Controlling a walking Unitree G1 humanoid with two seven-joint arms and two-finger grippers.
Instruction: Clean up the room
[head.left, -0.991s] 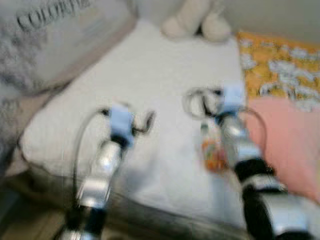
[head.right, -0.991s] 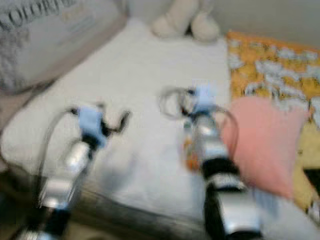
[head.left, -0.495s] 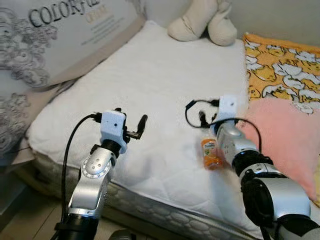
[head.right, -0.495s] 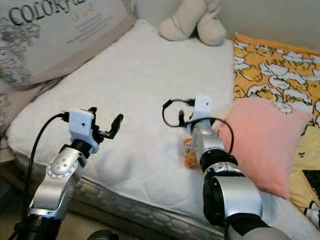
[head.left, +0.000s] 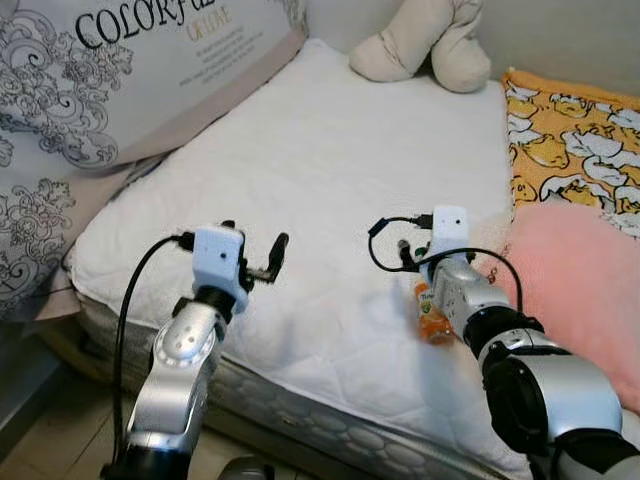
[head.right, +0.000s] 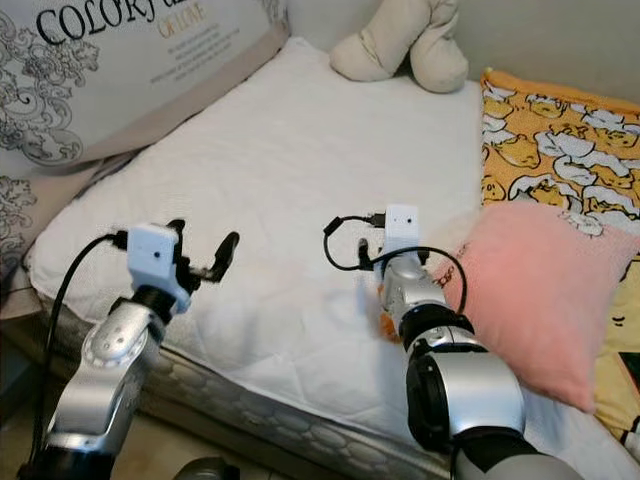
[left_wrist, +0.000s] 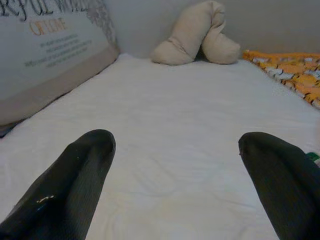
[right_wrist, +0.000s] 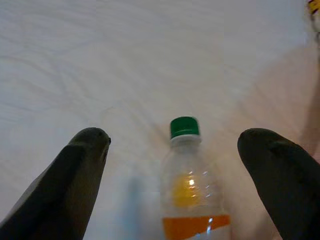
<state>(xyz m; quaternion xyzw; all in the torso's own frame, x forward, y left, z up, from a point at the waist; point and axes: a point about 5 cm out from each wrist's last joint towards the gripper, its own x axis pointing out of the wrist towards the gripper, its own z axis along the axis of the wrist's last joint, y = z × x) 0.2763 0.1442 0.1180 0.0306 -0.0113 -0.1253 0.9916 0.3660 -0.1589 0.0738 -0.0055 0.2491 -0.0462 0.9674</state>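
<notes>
Bottle (right_wrist: 191, 187) lies btwn open right gripper (right_wrist: 172, 150) fingers, untouched.

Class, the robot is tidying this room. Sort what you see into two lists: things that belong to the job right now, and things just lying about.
Belongs to the job:
- plastic bottle with green cap, lying on the mattress
- right gripper, open, fingers either side of the bottle
- left gripper, open, above the mattress

Just lying about:
- pink cushion
- beige soft toy
- printed pillow
- yellow patterned blanket

Bottle (right_wrist: 192, 187): lying on the mattress (head.left: 330, 170) near its right edge, beside the cushion (head.left: 585, 290).
Plush toy (head.left: 425, 45): sitting at the far edge.
Printed pillow (head.left: 110, 85): leaning along the left edge.
</notes>
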